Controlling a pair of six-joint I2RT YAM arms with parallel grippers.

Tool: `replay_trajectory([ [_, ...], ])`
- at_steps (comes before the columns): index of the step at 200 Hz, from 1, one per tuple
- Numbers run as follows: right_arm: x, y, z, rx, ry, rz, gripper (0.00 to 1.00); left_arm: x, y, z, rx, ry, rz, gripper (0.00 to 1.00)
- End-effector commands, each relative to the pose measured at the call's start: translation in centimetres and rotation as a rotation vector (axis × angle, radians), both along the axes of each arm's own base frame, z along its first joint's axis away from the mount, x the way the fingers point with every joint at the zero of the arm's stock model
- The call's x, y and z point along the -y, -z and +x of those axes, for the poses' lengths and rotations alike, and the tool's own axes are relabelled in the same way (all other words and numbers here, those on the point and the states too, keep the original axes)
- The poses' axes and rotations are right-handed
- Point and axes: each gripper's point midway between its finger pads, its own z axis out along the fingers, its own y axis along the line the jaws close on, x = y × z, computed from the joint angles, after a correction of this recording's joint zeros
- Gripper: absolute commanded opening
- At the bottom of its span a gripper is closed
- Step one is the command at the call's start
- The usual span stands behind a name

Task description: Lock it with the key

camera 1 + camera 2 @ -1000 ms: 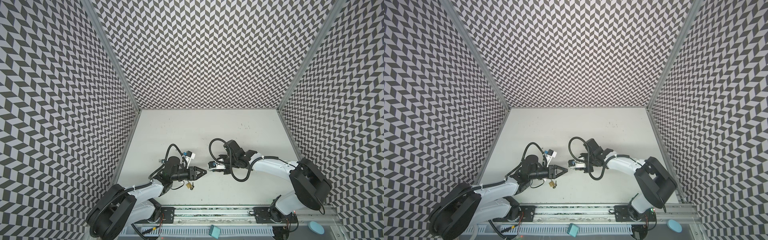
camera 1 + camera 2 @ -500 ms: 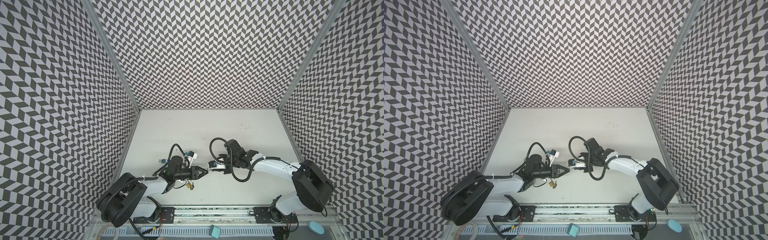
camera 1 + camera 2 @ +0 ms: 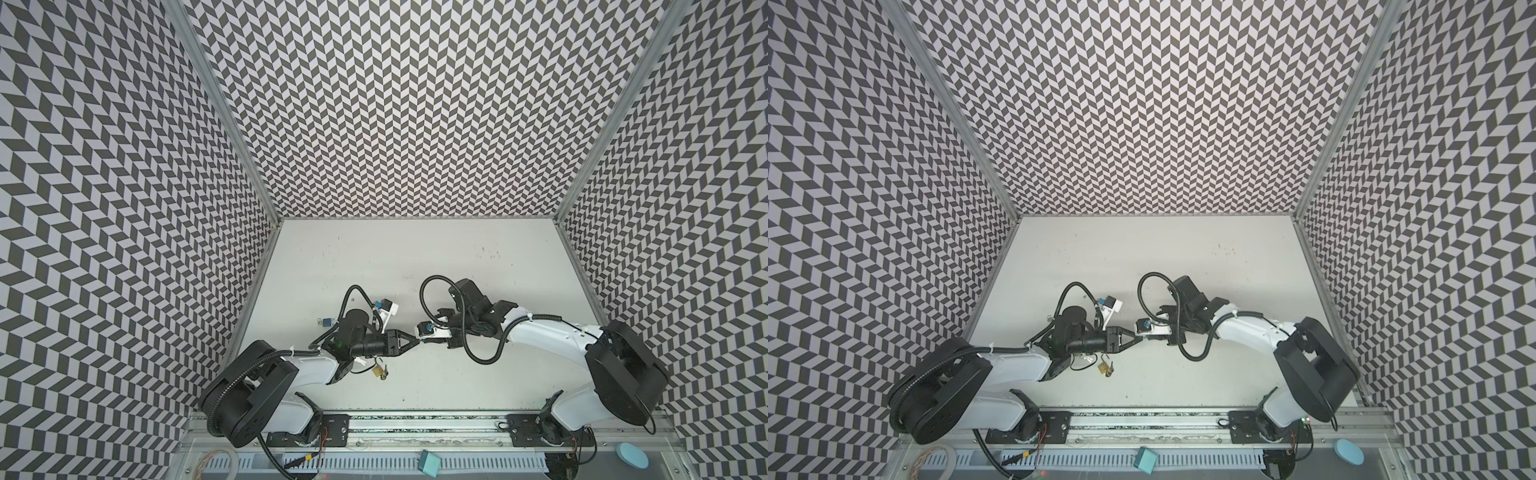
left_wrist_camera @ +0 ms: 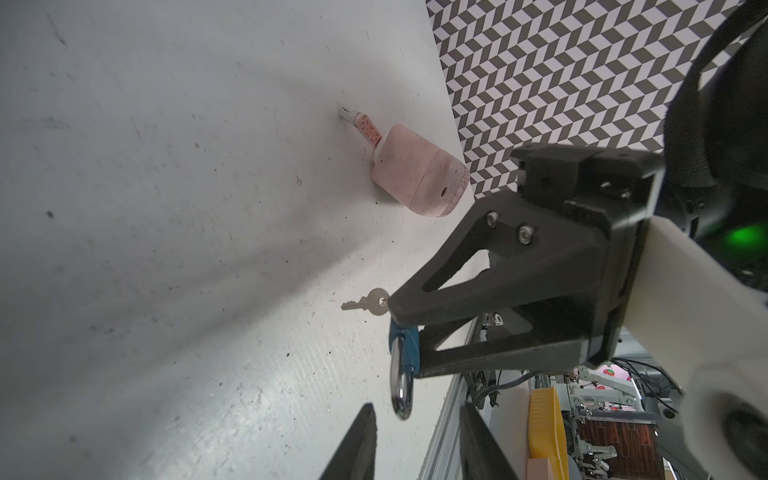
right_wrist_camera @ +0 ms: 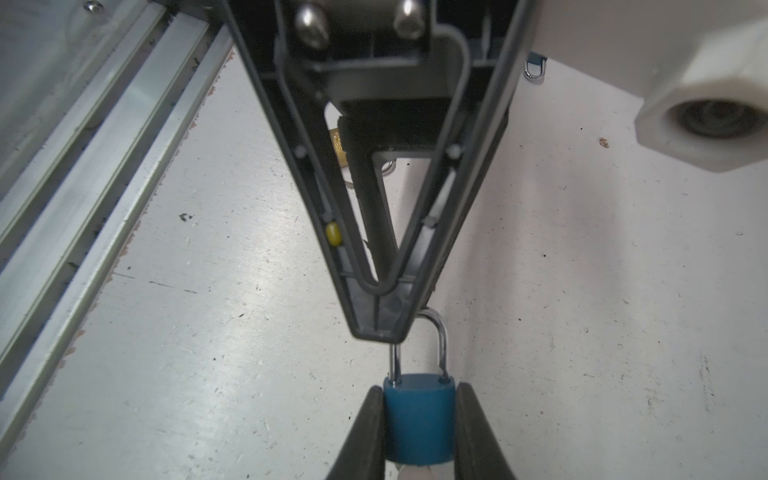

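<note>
Right gripper (image 5: 419, 388): jaws clamped on blue padlock (image 5: 419, 419) body, held over table (image 3: 415, 257) near front-edge middle. Shackle (image 5: 442, 345) end lies between left gripper (image 4: 415, 409) jaws, which stand parted; contact indeterminate. Key (image 4: 365, 306) beside right jaw tip.

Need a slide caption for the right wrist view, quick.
Close-up: right gripper clamps the blue padlock body; left gripper tip overlaps the shackle top.

The left arm (image 3: 311, 370) and the right arm (image 3: 548, 345) have white shells and big black round joints, with black ribbed cables (image 3: 422, 293) beside them. The right pincer (image 4: 405, 344) is black, with hollow triangular fingers (image 4: 498, 303), silver screws (image 4: 525, 235) and a green light (image 4: 744, 241) behind it.
</note>
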Motion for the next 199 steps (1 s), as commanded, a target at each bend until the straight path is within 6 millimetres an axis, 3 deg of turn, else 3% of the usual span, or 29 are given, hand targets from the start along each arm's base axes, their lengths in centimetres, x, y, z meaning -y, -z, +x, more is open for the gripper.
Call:
replay_trajectory([
  [1,-0.6,-1.5,0.1,0.023,-0.016,0.063,0.22,1.0,-1.5,0.6,0.041,0.011,-0.037,0.33],
  [108,-0.7,-1.8,0.0,0.027,-0.019,0.075,0.22,1.1,-1.0,1.1,0.033,-0.012,-0.002,0.08],
  [136,-0.8,-2.9,0.0,0.026,-0.010,0.097,0.24,1.0,-1.6,1.5,0.051,-0.026,0.017,0.00],
  [155,-1.0,-5.5,0.0,0.039,0.017,0.159,0.40,0.8,-3.6,2.3,0.104,-0.055,0.030,0.00],
  [169,-1.0,-7.9,0.3,0.029,0.092,0.230,0.63,0.5,-5.5,3.0,0.157,-0.089,0.056,0.00],
  [199,-0.8,-14.6,1.3,-0.021,0.291,0.470,0.90,-0.4,-9.3,4.7,0.261,-0.153,0.109,0.00],
])
